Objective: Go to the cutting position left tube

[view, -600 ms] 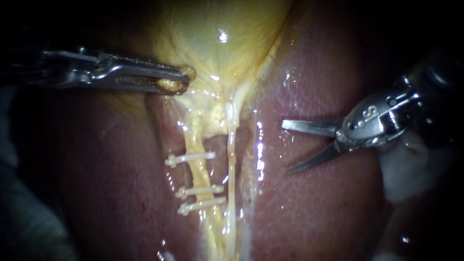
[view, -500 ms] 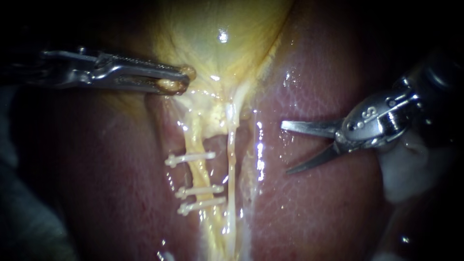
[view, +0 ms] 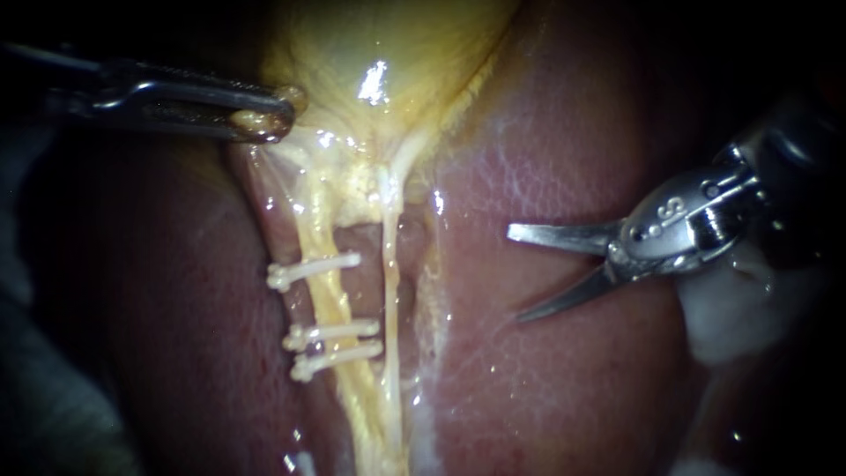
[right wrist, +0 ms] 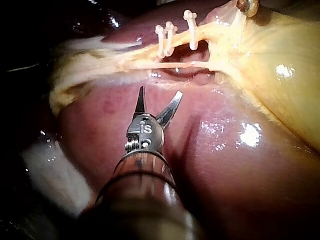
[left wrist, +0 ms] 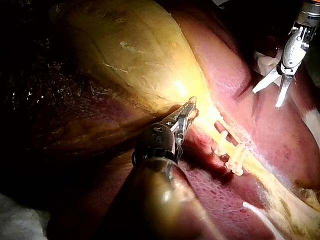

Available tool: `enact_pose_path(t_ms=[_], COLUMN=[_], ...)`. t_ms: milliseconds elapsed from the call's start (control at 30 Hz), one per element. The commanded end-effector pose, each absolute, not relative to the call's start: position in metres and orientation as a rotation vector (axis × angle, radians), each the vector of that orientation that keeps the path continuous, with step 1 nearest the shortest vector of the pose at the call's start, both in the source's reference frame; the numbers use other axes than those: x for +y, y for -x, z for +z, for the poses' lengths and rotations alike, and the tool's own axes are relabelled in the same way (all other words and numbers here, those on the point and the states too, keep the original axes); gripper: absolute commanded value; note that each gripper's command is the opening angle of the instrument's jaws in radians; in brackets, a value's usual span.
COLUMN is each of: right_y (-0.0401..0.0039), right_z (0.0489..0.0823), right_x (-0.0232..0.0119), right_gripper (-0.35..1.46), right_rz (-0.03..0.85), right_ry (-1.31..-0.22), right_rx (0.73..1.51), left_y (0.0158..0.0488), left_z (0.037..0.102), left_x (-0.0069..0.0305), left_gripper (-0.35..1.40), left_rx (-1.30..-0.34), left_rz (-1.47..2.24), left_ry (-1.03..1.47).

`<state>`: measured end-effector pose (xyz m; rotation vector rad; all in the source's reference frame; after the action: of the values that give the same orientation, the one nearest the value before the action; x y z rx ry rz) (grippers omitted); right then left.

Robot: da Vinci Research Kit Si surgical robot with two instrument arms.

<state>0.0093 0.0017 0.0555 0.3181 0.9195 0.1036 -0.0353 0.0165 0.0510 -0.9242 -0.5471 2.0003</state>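
My left instrument (view: 264,119) comes in from the upper left, its jaws shut on the lower edge of the yellow gallbladder (view: 388,44). Below it run two tubes. The left tube (view: 328,300) is thick and yellow and carries three white clips (view: 313,269). The right tube (view: 388,264) is thin, pale and bare. My right instrument (view: 515,274) has curved blades that stand open over the liver (view: 546,176), well to the right of both tubes and touching neither. In the right wrist view the open blades (right wrist: 160,91) point at the thin tube (right wrist: 170,65), with the clips (right wrist: 167,37) beyond it.
White gauze (view: 731,308) lies under the right instrument's wrist at the right edge. Wet liver surface surrounds the tubes on both sides. In the left wrist view the left instrument (left wrist: 189,107) holds the gallbladder edge just beside the clips (left wrist: 230,150).
My left instrument has pulled the gallbladder edge up and to the left, dragging the tubes and clips leftward. The right instrument's open blades have barely moved, so the gap to the tubes has grown.
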Motion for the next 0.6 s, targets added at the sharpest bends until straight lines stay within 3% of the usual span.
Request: enact_pose_path(t_ms=[33, 600], right_y=[-0.0098, -0.0167], right_z=[0.0558, 0.0625], right_x=[0.0014, -0.0021], right_gripper=[1.43, 1.43], right_rz=[0.113, 0.194], right_ry=[-0.331, -0.516], right_rx=[0.924, 0.974], left_y=[0.0354, 0.0355], left_z=[0.0511, 0.051], left_x=[0.0165, 0.0164], left_gripper=[-0.35, -0.35], left_rx=[-0.544, -0.544], left_rz=[2.0, 2.0], left_ry=[0.924, 0.924])
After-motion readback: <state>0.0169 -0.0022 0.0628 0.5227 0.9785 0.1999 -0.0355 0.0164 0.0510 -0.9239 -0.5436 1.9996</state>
